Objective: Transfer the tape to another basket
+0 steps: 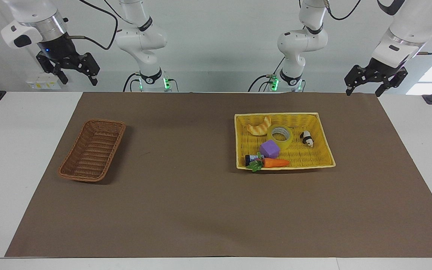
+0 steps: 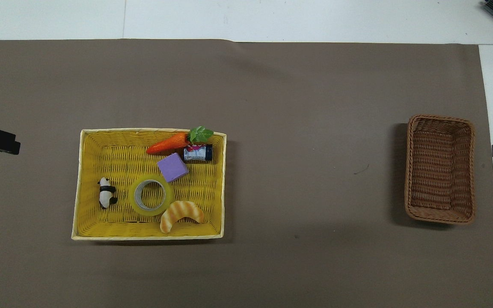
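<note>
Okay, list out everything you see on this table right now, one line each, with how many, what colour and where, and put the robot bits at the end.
tape: one, translucent yellow, lying flat in the yellow basket
yellow basket: one, bright yellow, toward the left arm's end of the table
purple cube: one, purple, in the yellow basket, touching the tape
carrot: one, orange with green leaves, in the yellow basket, farther from the robots than the cube
small can: one, dark with a printed label, beside the carrot
croissant: one, tan, in the yellow basket, nearest the robots
panda figure: one, black and white, beside the tape
brown basket: one, brown wicker, empty, toward the right arm's end
table mat: one, brown, under both baskets
left gripper: one, black, raised, waiting, open
right gripper: one, black, raised, waiting, open
</note>
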You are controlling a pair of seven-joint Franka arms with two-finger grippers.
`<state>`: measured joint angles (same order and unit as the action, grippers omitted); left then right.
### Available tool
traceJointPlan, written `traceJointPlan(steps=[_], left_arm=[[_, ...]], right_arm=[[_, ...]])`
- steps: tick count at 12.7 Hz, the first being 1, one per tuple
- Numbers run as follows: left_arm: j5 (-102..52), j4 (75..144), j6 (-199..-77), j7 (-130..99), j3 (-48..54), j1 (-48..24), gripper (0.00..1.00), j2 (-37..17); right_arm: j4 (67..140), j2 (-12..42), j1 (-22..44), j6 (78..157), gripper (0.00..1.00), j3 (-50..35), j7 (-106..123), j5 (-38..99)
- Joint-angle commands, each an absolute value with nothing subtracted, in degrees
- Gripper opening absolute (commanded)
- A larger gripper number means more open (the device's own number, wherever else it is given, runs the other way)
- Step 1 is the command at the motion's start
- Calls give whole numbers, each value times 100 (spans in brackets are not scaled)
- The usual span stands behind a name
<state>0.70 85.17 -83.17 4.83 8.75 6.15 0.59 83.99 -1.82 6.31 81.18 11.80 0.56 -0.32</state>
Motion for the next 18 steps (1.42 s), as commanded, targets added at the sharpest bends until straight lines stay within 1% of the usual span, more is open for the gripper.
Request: traceJointPlan(steps=[1,13,18], left_arm=[[97,8717,-8122,528,809,536,100,245],[88,8824,-8200,475,817,606,100,290],[88,8973,-8297,466,817,606,100,290]], right_arm=[[8297,-123,624,8042,100,1169,19,70],[8394,-185,703,8025,100,1160,53,9],[8394,-185,694,8016,100,1160,53,9]])
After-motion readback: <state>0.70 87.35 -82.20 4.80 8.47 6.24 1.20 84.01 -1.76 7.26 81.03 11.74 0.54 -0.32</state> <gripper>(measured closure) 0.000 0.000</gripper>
